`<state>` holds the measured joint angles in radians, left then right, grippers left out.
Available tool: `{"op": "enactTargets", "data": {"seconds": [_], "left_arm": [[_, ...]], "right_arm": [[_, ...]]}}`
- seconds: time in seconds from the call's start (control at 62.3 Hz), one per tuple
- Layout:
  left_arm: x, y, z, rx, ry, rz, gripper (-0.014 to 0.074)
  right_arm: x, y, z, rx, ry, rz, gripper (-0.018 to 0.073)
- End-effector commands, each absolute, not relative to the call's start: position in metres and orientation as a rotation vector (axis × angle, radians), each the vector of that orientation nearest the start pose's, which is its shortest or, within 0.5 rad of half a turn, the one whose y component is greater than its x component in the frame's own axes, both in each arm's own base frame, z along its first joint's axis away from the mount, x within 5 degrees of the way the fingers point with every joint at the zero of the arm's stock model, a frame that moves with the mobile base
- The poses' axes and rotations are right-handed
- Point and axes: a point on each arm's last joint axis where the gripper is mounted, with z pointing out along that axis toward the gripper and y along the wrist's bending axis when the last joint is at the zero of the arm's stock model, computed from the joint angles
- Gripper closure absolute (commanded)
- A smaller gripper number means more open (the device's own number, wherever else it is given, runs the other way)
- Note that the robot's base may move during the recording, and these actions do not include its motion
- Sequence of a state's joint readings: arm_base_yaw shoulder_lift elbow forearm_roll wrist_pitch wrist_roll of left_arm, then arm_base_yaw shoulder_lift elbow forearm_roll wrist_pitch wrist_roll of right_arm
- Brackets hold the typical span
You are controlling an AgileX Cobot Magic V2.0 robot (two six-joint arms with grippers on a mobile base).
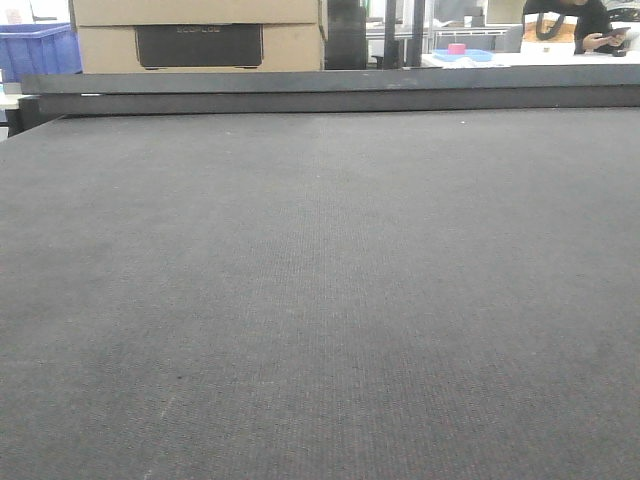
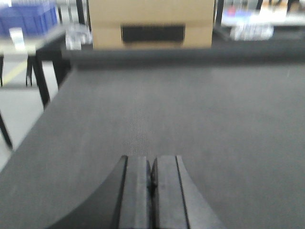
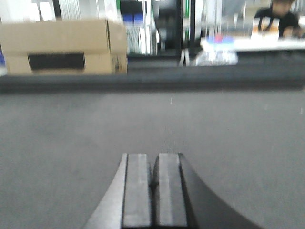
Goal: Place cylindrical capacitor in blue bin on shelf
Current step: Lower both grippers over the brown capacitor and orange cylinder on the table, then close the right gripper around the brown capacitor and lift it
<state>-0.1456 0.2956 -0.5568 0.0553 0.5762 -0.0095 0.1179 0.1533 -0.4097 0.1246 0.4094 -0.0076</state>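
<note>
a blue crate (image 1: 35, 50) stands left of the cardboard box (image 1: 198, 35), beyond the dark felt table (image 1: 320, 300). the left gripper (image 2: 151, 167) points toward the box, jaws pressed together on nothing. the right gripper (image 3: 153, 167) aims right of the box, jaws likewise closed and empty. where the capacitor lies i cannot tell.

Faint lettering on the cardboard box's (image 1: 200, 25) dark panel (image 1: 199, 46) is unreadable.

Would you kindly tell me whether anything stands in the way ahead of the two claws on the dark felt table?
Nothing visible does: the dark felt tabletop lies bare ahead of the left claw and right claw. No capacitor or shelf shows.
</note>
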Motion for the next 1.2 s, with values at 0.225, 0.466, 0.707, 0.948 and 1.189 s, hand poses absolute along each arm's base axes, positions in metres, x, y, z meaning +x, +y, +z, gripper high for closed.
{"op": "enactTargets", "data": {"seconds": [0.225,0.466,0.707,0.948,1.189], "left_arm": [[0.138,-0.016,0.355,0.0,2.265,-0.086,0.0708],[0.187,-0.017,0.359,0.038,2.305,0.016,0.0708],[0.211,-0.021,0.35,0.031,2.447,0.032,0.0708],[0.228,-0.023,0.346,0.027,2.543,0.052,0.0708],[0.23,-0.024,0.345,0.022,2.542,0.028,0.0708]], "right_arm": [[0.097,0.019,0.33,-0.077,2.042,0.216,0.0727],[0.129,0.023,0.33,-0.085,2.2,0.206,0.0727],[0.156,0.028,0.308,-0.102,2.494,0.2,0.0727],[0.208,0.034,0.293,-0.117,2.745,0.182,0.0727],[0.254,0.03,0.274,-0.12,2.922,0.012,0.0727]]}}
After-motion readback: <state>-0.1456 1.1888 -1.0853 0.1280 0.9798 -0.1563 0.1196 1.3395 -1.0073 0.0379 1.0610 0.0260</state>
